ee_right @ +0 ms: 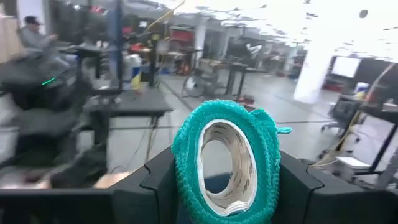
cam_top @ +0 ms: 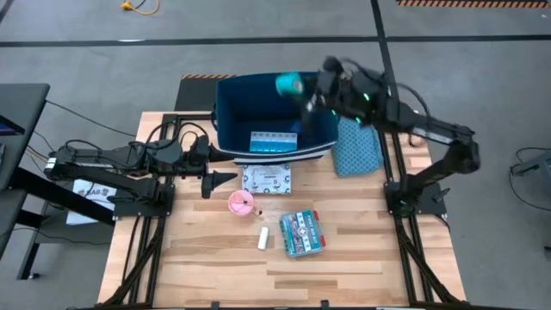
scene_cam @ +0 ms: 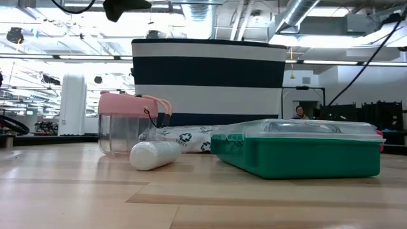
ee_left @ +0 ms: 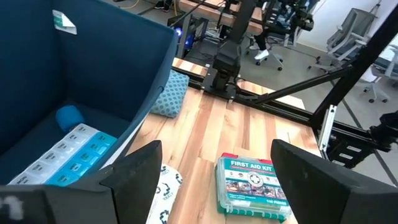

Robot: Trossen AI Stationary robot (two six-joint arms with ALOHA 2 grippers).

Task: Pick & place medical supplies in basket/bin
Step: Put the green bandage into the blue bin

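Green gauze roll (ee_right: 225, 163) sits clamped between my right jaws (cam_top: 297, 89), up above the navy bin (cam_top: 232, 120), whose floor below them holds the light-blue pill organizer (cam_top: 272, 142). My left jaws (cam_top: 225, 178) hang open and empty beside the bin's near wall. Ahead of them on the tabletop (cam_top: 362, 250) lie a white patterned packet (cam_top: 265, 178), pink cup (cam_top: 241, 203), white stick (cam_top: 263, 238) and first-aid box (cam_top: 301, 232).

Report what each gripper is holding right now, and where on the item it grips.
The right gripper holds the green roll sideways by its outer sides, above the bin. The left gripper is open and holds nothing.
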